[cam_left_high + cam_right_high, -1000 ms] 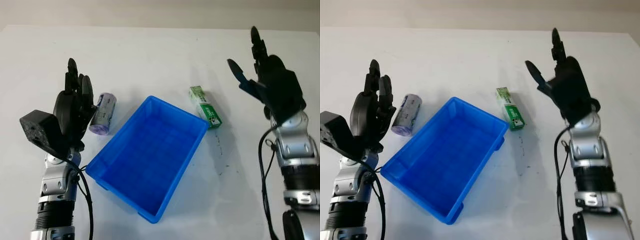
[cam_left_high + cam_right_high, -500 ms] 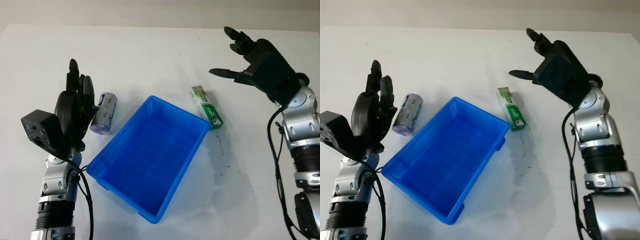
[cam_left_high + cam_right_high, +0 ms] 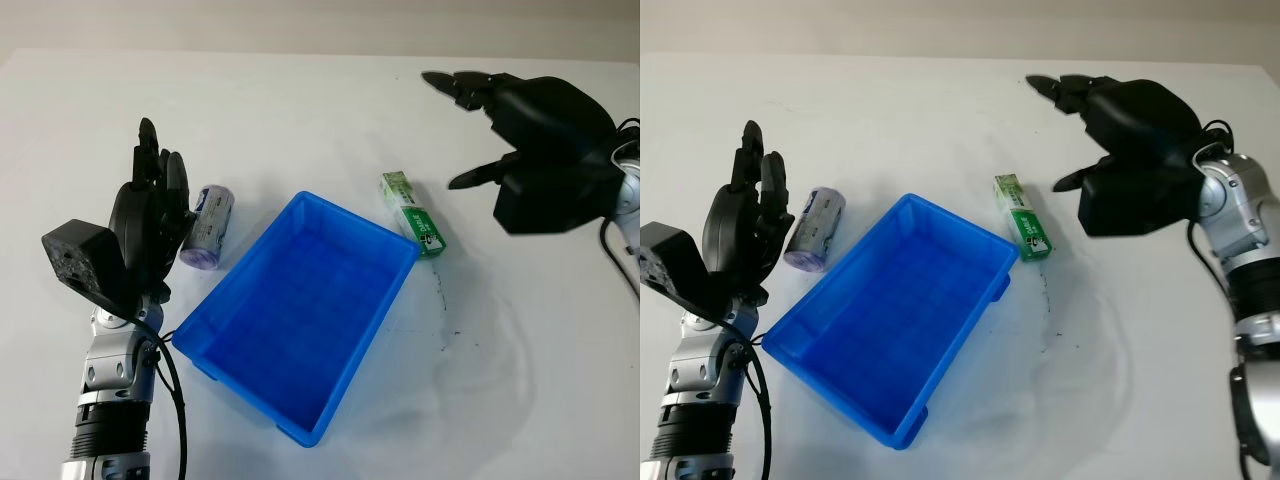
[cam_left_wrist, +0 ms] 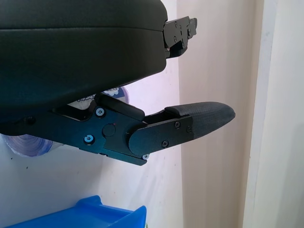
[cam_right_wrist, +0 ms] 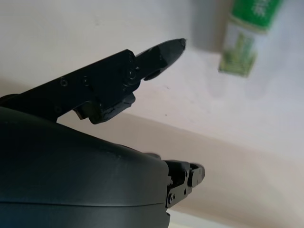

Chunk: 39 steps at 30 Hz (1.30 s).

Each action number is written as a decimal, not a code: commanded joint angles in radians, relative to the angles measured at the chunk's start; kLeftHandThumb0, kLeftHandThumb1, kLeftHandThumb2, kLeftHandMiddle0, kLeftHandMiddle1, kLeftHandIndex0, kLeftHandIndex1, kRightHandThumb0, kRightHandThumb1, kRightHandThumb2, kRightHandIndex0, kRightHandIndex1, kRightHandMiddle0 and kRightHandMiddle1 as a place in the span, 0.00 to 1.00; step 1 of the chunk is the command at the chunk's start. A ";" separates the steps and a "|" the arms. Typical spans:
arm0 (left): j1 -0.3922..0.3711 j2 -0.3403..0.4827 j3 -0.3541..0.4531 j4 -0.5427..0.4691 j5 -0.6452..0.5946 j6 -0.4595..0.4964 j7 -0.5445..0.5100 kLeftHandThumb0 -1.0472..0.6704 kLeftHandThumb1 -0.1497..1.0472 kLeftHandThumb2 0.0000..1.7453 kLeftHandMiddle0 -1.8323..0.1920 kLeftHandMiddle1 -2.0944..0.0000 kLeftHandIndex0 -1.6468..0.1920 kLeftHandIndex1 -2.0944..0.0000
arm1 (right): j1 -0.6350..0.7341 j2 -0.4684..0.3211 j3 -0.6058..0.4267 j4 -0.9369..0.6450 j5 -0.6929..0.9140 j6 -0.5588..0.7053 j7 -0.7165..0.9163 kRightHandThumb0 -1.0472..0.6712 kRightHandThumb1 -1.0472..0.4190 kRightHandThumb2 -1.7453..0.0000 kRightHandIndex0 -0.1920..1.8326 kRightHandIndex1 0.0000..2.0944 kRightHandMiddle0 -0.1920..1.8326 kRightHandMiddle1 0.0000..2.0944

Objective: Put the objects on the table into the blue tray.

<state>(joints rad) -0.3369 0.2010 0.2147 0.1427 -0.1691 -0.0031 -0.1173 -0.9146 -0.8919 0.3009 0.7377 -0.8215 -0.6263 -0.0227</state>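
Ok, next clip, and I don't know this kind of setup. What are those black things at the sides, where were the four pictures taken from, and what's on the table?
The black things are a humanoid robot's two three-finger hands. The two wide pictures come from the two eyes of its head camera, looking down at the white table. The two close-ups come from cameras at each wrist. An empty blue plastic tray sits mid-table. A purple-and-white cylindrical roll lies on its side to the tray's left, beside the left hand, which is open. A green-and-white rectangular box lies off the tray's far right corner. The right hand hangs open in the air to the right of that box. Neither hand holds anything.
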 commanded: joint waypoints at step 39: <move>-0.016 -0.003 -0.016 0.028 0.007 0.015 0.000 0.17 1.00 0.36 1.00 1.00 1.00 1.00 | -0.299 0.001 0.559 0.355 -0.552 -0.187 -0.914 0.51 0.12 0.97 0.35 0.12 0.29 0.12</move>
<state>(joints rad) -0.3429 0.2001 0.2013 0.1703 -0.1620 0.0093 -0.1189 -1.2017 -0.8905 0.8509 1.0903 -1.3678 -0.8065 -0.9231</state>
